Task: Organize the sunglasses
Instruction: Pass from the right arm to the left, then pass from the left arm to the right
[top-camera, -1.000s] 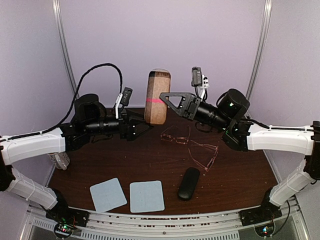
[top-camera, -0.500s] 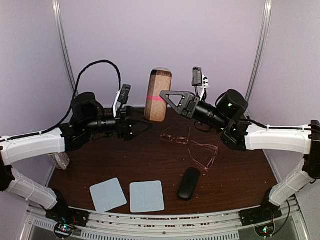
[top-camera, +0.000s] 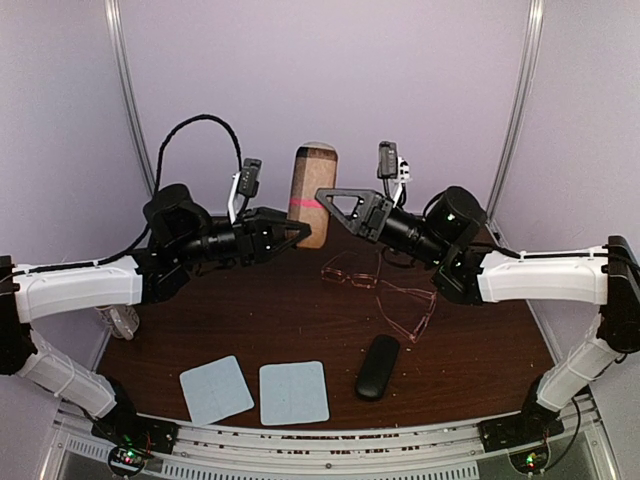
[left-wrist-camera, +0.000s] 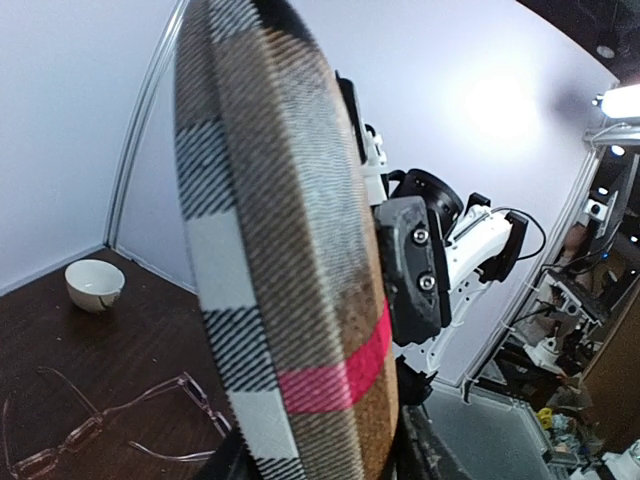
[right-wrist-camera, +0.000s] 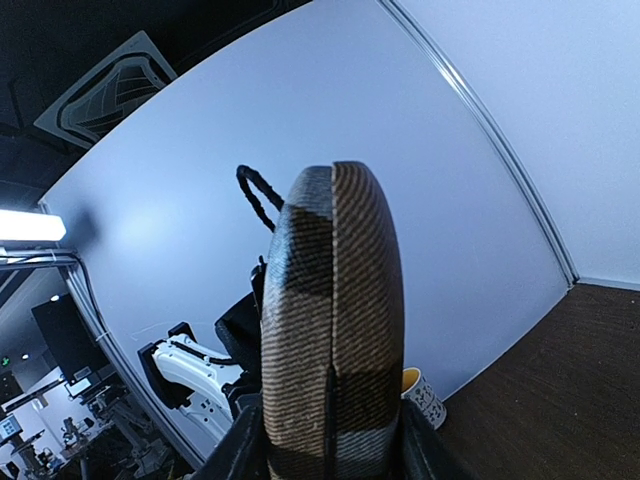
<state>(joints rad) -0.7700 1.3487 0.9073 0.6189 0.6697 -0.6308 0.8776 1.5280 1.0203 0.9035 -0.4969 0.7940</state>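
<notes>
Both arms are reaching toward the back of the tabletop (top-camera: 300, 325) and meeting at a plaid case (top-camera: 312, 170) with a pink-red band. The case is standing roughly upright on its end. Whether its base is resting on the wood or hanging just clear of it cannot be told.

The right gripper (top-camera: 325, 197) is clenching the plaid case at band height from the right. In the right wrist view, a finger is pressing against each broad face. The left gripper (top-camera: 298, 232) is grasping the same case lower down from the left. In the left wrist view, the case is filling the gap between the fingers, and both fingers are sitting against it.

The sunglasses are lying flat on the tabletop, apart from both grippers, in front of the plaid case and slightly to its right. The far pair (top-camera: 352, 270) is lying just below the right arm's wrist, with its temple arms open. The near pair (top-camera: 410, 308) is lying to the right of it and closer to the arm bases, also unfolded. The two frames are meeting near one corner, but whether they are touching or overlapping cannot be told.

A black case (top-camera: 378, 366) is lying closed and slanted, near the near pair on the bases' side. Two grey-blue cloths (top-camera: 216, 388) (top-camera: 294, 392) are lying side by side near the front edge, left of the black case. A white bowl (left-wrist-camera: 95, 285) is sitting by the back wall. A mug (right-wrist-camera: 420, 397) is standing on the left side of the tabletop.
</notes>
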